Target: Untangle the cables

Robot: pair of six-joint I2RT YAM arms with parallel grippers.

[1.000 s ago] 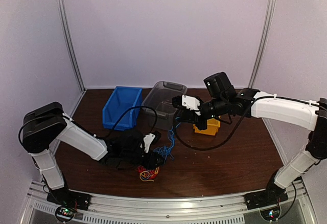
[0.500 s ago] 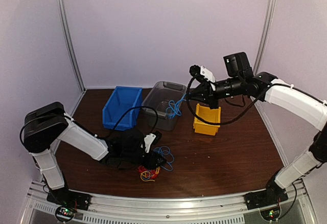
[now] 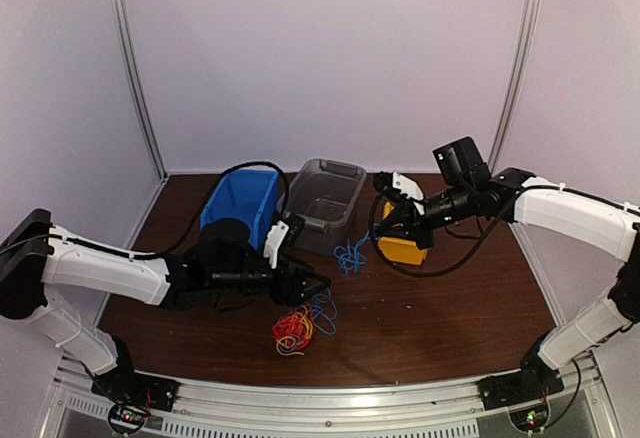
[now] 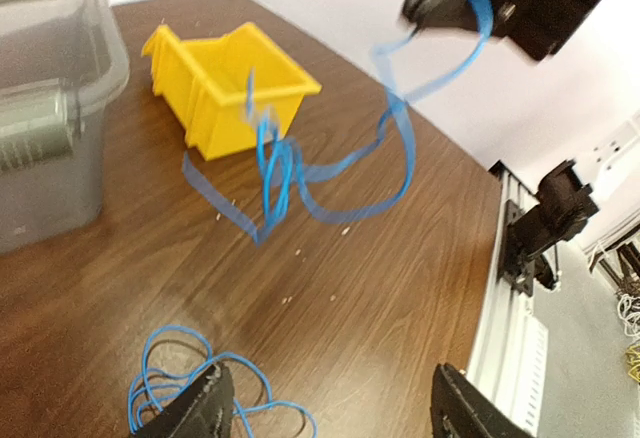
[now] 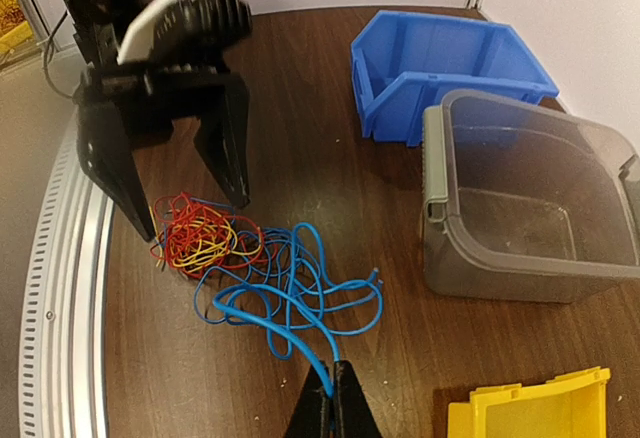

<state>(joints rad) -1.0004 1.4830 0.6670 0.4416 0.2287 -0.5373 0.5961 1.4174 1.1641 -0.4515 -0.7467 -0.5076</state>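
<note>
The cables lie in front of the bins. A red and yellow-orange tangle [image 3: 292,330] [image 5: 200,238] rests on the table, with loose blue loops [image 3: 324,307] [image 5: 290,283] [image 4: 190,388] beside it. My right gripper [image 3: 384,226] [image 5: 336,403] is shut on one blue cable, whose strand [image 3: 350,255] [image 4: 300,168] hangs blurred above the table. My left gripper [image 3: 310,283] [image 4: 330,378] [image 5: 190,216] stands open just above the tangle, and nothing shows between its fingers [image 5: 225,148].
A blue bin [image 3: 238,208] [image 5: 440,68], a clear grey bin [image 3: 325,198] [image 5: 520,198] [image 4: 50,108] and a yellow bin [image 3: 405,248] [image 4: 225,83] [image 5: 530,413] stand behind the cables. The metal rail [image 3: 330,398] runs along the near table edge.
My left gripper has opened wider and lifted off the pile. My right gripper swung up with the blue cable, then came down near the yellow bin.
</note>
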